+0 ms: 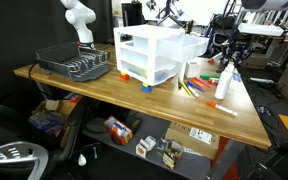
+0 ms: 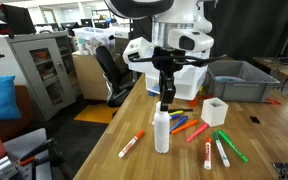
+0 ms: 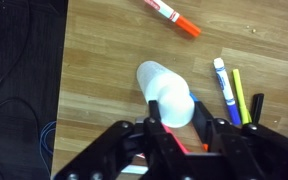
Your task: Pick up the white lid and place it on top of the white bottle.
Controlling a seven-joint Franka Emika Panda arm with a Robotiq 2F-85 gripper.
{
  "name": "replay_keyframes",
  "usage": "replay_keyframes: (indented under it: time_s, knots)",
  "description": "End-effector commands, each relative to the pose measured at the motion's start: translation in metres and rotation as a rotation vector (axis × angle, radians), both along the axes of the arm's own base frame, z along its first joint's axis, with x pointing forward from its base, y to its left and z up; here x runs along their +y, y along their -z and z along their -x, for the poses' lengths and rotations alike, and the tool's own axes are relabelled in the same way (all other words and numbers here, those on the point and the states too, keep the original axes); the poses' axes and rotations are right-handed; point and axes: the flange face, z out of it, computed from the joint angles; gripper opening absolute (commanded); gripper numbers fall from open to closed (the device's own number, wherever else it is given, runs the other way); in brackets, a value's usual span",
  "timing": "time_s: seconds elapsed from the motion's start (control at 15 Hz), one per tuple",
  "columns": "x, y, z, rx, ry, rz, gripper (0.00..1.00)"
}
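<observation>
Wooden tabletop [image 2: 269, 140] in an open lab, with desks and chairs behind. The gripper [image 2: 166, 103] hangs fingers-down over the table's edge. Its jaws are drawn partway in. In the wrist view a small rounded white piece sits between them, which I take to be the white lid [image 3: 178, 108], pinched from both sides. I cannot make out a clear line between that piece and the bottle's top.

Straight below stands the white bottle [image 2: 162, 135], upright, its long axis vertical and in line with the fingers. Its narrow top is just under the fingertips. Whether lid and neck already touch I cannot tell. In the wrist view the bottle's body runs away from the fingers toward the upper left, so the neck is close to centred between the jaws. The coming move looks like a short straight descent, and any sideways offset could tip this slim bottle.

Nothing stands between hand and bottle. Loose markers lie flat around its base. An orange-capped marker [image 2: 130, 145] is to the left, and a green marker [image 2: 230, 148] and others are to the right, all clear of the neck. A small white cube [image 2: 215, 110] sits farther right. Well apart, seen in an exterior view, are the white drawer unit [image 1: 152, 52] and a dark dish rack [image 1: 74, 65].
</observation>
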Motion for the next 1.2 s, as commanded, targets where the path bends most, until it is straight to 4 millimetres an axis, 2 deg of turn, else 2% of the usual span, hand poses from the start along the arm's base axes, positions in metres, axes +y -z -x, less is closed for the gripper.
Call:
replay_keyframes:
  time_s: [0.0,1.13]
  knots:
    - [0.001,0.0,0.001,0.028,-0.006,-0.017,0.13]
    - [0.004,-0.01,0.005,0.045,0.023,0.004,0.13]
